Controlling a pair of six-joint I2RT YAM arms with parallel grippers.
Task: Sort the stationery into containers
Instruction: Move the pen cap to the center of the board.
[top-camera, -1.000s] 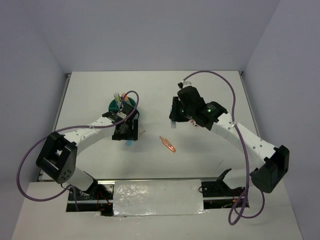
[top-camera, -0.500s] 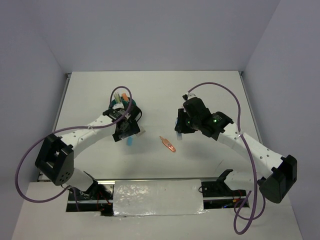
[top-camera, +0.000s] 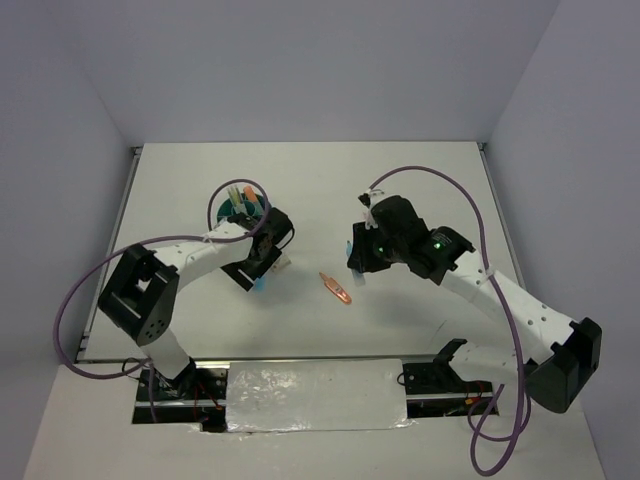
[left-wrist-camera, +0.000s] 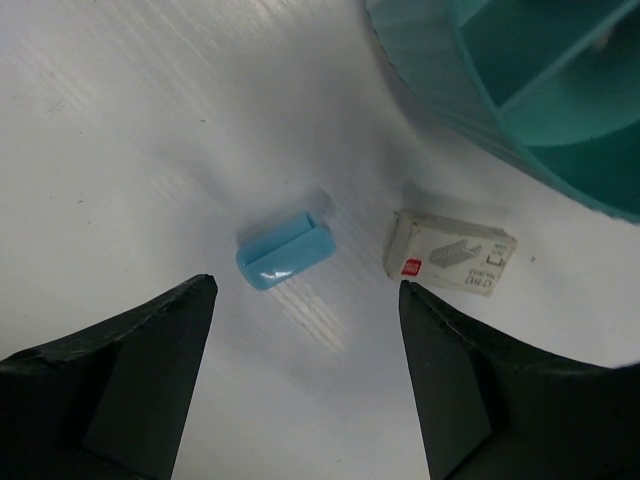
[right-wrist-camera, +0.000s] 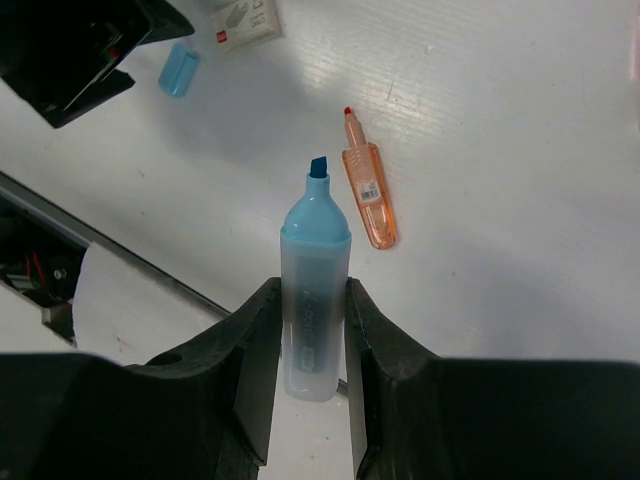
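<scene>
The teal round organizer stands at the back left with pens upright in it, and its wall fills the top right of the left wrist view. My left gripper hangs open over the table just beside it. Ahead of its fingertips lie a small blue marker cap and a whitish-tan box, neither between the jaws. My right gripper is shut on a blue marker with its tip pointing away, held above the table. An orange marker lies on the table beyond it.
The table's near edge with a metal rail and foil-covered strip runs below the arms. Purple cables loop over both arms. The blue marker cap and tan box also show at the top left of the right wrist view.
My left gripper has turned, staying beside the organizer. My right arm has come nearer and slightly right with the blue marker held.
</scene>
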